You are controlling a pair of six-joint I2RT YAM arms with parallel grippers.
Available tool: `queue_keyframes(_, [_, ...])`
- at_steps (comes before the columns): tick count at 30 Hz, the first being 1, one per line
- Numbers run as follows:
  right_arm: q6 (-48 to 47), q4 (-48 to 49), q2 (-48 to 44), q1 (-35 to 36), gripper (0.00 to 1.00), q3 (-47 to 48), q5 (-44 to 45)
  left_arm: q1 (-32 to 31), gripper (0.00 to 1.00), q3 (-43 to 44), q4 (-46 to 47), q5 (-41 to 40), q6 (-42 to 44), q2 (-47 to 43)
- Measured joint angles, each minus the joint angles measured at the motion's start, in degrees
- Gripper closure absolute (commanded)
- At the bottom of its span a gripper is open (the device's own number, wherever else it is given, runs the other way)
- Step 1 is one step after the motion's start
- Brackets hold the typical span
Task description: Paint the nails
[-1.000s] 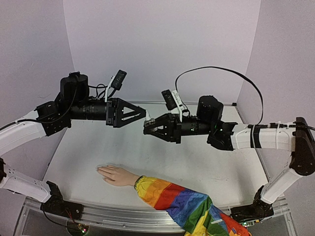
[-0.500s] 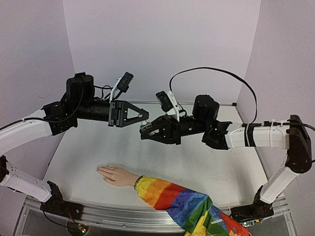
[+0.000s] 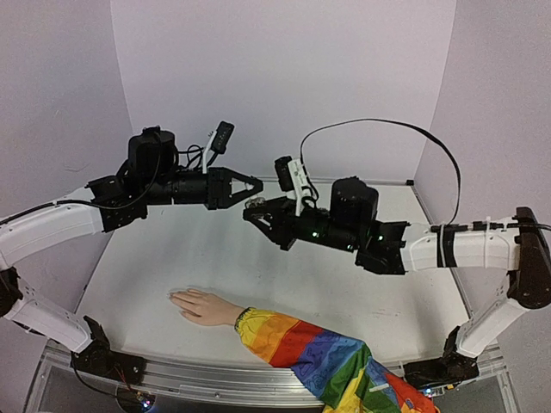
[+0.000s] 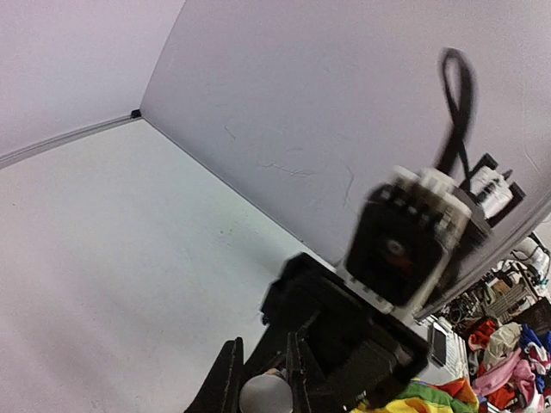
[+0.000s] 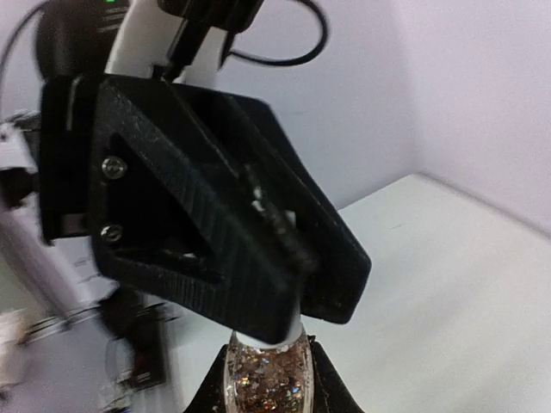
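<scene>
The pale mannequin hand (image 3: 201, 306) lies palm down near the table's front, its rainbow-striped sleeve (image 3: 310, 351) trailing to the right. Its nails (image 3: 173, 297) at the fingertips are too small to make out. High above the table's middle, my right gripper (image 3: 250, 212) (image 5: 267, 389) is shut on a small clear bottle of glittery polish (image 5: 263, 384) (image 3: 255, 204). My left gripper (image 3: 256, 186) (image 4: 262, 384) meets it from the left and is shut on the bottle's cap (image 4: 265, 394) (image 5: 293, 330). Both grippers hang well above and behind the hand.
A white table (image 3: 172, 258) is walled in by pale panels at the back and sides. A black cable (image 3: 379, 125) loops above the right arm. The sleeve hangs over the table's front rail (image 3: 198, 374).
My left gripper went from open to shut on the bottle's cap. Both arms drew together, the right one carrying the bottle leftward.
</scene>
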Motion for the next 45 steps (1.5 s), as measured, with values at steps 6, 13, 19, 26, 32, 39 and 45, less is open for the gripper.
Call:
queue_keyframes(6, [-12.9,2.4,0.8,9.7,1.0,-2.4,39.0,-0.8,1.0,3.0,-2.6,-5.6,-0.1,3.9])
queue_keyframes(13, [-17.6,3.3,2.9,7.1,1.0,-1.4,35.3,-0.6,0.6,7.3,-9.1,-8.7,0.9,6.1])
queue_keyframes(19, [-11.5,3.0,1.3,-2.1,1.0,-2.9,14.3,-0.7,0.26,6.8,-12.5,-7.0,2.0,3.8])
queue_keyframes(26, [-3.3,4.4,-0.6,-7.1,1.0,-3.7,-12.0,-0.7,0.13,4.6,-13.0,-1.7,3.3,-1.1])
queue_keyframes(32, [7.1,13.7,0.3,-6.3,1.0,-3.4,-30.0,-0.7,0.22,3.3,-11.0,5.8,2.9,-2.7])
queue_keyframes(39, [15.9,23.0,4.9,-6.2,1.0,-2.4,-35.7,-1.2,0.29,2.7,-8.1,11.7,1.7,-2.9])
queue_keyframes(45, [19.8,26.5,7.0,-6.2,1.0,-2.3,-36.9,-1.3,0.44,2.7,-6.8,13.2,1.4,-2.8])
